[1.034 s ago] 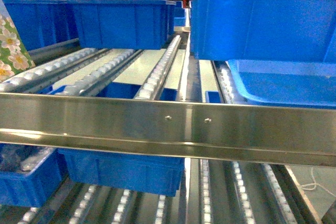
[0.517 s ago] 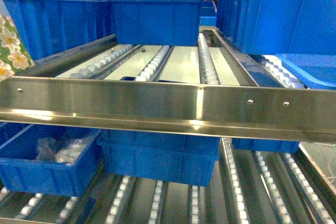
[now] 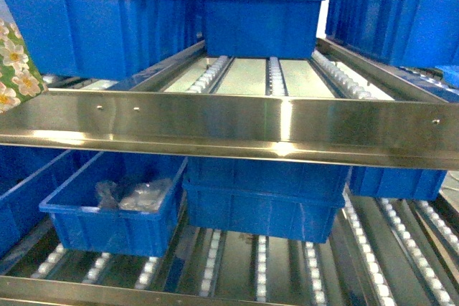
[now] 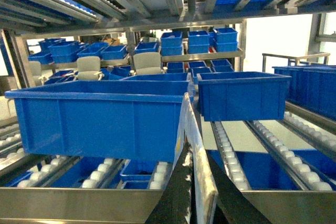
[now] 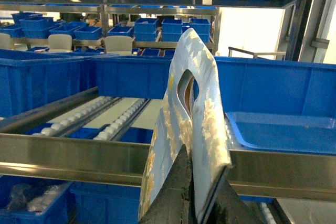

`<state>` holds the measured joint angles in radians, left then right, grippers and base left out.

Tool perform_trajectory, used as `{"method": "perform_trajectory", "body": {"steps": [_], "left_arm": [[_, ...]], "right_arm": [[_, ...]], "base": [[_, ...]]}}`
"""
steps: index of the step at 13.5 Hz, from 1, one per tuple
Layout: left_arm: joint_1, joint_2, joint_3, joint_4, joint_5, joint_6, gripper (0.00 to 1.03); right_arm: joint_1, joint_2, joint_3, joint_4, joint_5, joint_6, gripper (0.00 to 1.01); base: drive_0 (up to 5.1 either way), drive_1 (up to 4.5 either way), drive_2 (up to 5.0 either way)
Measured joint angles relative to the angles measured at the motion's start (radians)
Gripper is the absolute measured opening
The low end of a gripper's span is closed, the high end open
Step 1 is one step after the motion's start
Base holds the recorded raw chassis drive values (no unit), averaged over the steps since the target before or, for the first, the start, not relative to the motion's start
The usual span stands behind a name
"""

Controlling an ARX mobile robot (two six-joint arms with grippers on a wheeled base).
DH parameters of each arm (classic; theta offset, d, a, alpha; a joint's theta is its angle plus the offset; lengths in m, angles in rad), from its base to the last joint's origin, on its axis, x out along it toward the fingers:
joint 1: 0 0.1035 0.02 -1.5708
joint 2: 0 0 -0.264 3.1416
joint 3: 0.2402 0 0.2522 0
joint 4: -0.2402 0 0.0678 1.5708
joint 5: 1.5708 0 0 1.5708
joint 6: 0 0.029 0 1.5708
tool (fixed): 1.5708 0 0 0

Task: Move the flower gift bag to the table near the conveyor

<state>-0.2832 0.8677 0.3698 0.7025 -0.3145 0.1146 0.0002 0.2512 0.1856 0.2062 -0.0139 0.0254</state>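
You are looking at the conveyor (image 3: 237,77), which is filling the head view from 9 o'clock to 3 o'clock with sloping tracks of small white rollers on two levels. Blue bins (image 3: 93,23) are sitting on the upper tracks at 10, 12 and 2 o'clock, and more are resting on the lower tracks from 7 to 5 o'clock. A steel front rail (image 3: 229,127) is running across the middle of the view.

The flower gift bag (image 3: 16,62) is showing only as a green, white-blossomed corner at the 9 o'clock edge of the head view, in front of the racking.

In the right wrist view, the right gripper (image 5: 199,195) is closing its dark fingers on the lower part of the flower gift bag (image 5: 207,114), which is standing upright toward 12 o'clock with its handle cut-out visible.

In the left wrist view, the left gripper (image 4: 199,198) is pinching a bag edge-on; you are seeing it as a thin pale strip (image 4: 195,145) rising toward 12 o'clock.

Clear packets (image 3: 136,195) are lying in the lower bin at 7 o'clock
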Motion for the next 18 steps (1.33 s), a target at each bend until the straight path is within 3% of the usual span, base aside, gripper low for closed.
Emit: {"method": "perform_trajectory", "body": {"steps": [18], "left_arm": [[-0.001, -0.001, 0.0, 0.0, 0.0, 0.0, 0.02]], "right_arm": [[0.001, 0.001, 0.0, 0.002, 0.0, 0.0, 0.02]], "base": [[0.0, 0.0, 0.0]]}}
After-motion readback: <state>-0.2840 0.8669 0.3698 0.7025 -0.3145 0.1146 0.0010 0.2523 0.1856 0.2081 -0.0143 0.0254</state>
